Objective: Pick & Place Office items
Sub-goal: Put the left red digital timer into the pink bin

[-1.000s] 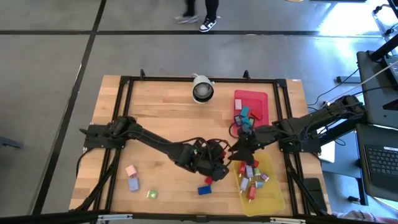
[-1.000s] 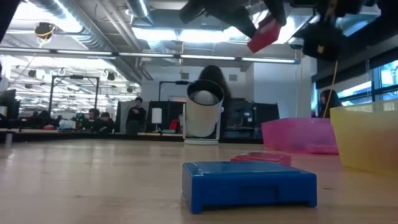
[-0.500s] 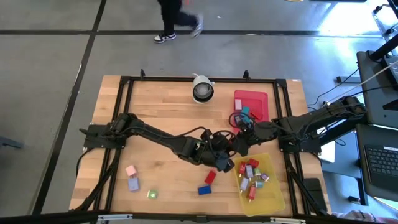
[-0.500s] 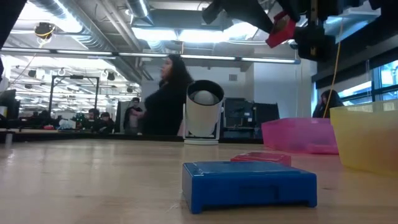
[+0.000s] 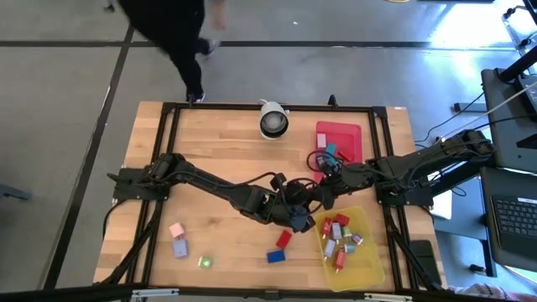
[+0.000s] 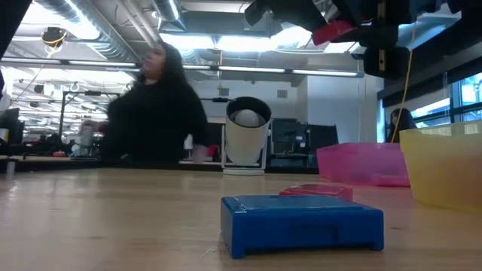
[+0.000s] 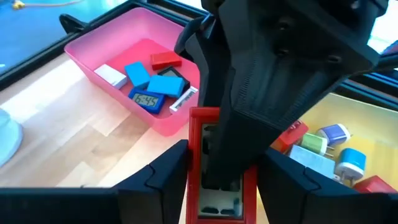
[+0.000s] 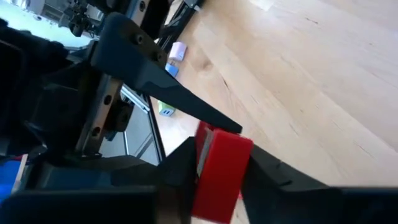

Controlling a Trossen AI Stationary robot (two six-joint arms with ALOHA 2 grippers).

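Note:
A red block hangs high above the table, between the red tray and the yellow tray. My left gripper and my right gripper meet on it, each shut on one end. In the high view they come together at mid-table, the left gripper from the left and the right gripper from the right. A blue block and another red block lie flat on the table near the front. My left gripper pinches the red block's near end between its two fingers, coming roughly level from the table's left. The block is lifted clear of the table. My right gripper covers its far end. My right gripper pinches the red block's other end between its two fingers, coming from the table's right, opposite the left gripper's fingers. The block stays clear of the table, about level.
The yellow tray holds several small items, and the red tray holds a few blue and red ones. A white round camera stands at the far edge. Pink, lilac and green blocks lie front left. A person walks past behind the table.
My left gripper has carried the red block up and toward the table's far right, to the right gripper. The block has tipped from slanted to nearly level. My right gripper has shut on its free end. The person has walked leftward behind the table.

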